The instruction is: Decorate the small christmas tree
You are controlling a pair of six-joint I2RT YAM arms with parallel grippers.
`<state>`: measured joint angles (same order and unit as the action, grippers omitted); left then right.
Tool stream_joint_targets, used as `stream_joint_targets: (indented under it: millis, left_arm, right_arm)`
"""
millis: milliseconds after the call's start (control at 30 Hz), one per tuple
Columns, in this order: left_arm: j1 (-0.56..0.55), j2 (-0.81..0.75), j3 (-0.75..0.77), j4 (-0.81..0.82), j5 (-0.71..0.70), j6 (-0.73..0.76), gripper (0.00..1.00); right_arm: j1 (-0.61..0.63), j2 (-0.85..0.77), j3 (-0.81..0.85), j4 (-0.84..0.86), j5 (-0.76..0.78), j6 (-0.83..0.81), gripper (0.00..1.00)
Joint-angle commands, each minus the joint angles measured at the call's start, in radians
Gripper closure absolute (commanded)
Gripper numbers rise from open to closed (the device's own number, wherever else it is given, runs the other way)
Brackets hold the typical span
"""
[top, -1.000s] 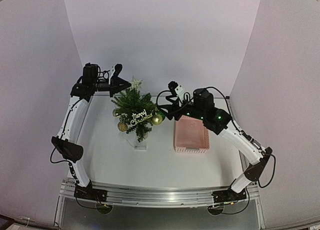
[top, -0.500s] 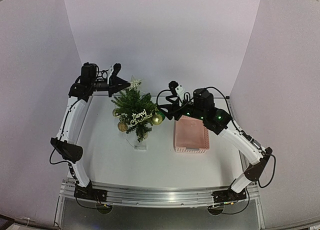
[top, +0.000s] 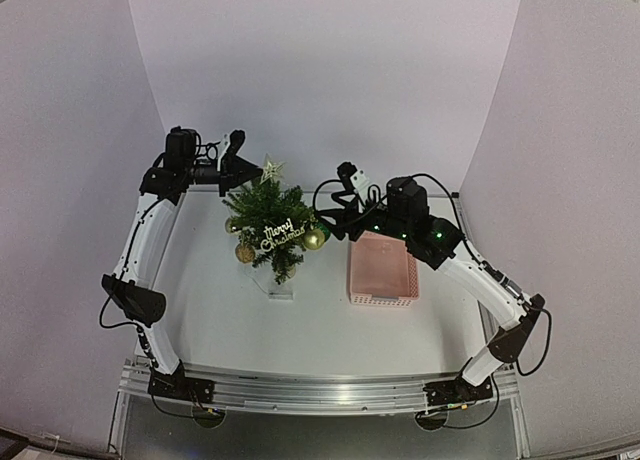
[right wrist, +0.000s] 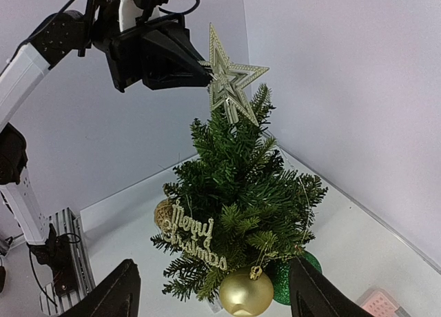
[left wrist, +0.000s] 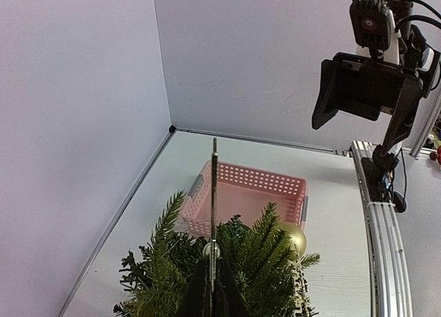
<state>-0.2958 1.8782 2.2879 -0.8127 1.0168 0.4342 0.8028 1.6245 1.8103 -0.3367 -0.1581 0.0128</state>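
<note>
The small christmas tree (top: 270, 225) stands upright on the white table (top: 320, 330), just left of centre in the overhead view, with a pink basket (top: 383, 270) to its right. Above the treetop, the left gripper (top: 255, 168) pinches a gold star (right wrist: 231, 86) by its edge. The right gripper (top: 327, 218) sits by the tree's right side, fingers spread wide. A gold bauble (top: 314, 239) and a "Merry Christmas" sign (top: 283, 232) hang on the branches.

dark green tree (right wrist: 238, 186), gold star (right wrist: 231, 86), pink lattice basket (top: 382, 268)
</note>
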Motion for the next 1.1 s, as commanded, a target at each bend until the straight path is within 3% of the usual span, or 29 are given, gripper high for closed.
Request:
stream_joint_targets:
  millis: [0,1067]
  left_arm:
    - [-0.003,-0.027,-0.003,-0.038,-0.019,0.027,1.00]
    - [-0.036,-0.010,0.116,-0.079,-0.151,0.003,1.00]
  right_arm:
    - [-0.004,-0.040,-0.003,0.030,-0.011,0.007,0.29]
    - [-0.004,-0.030,0.005,0.031,-0.023,0.012,0.29]
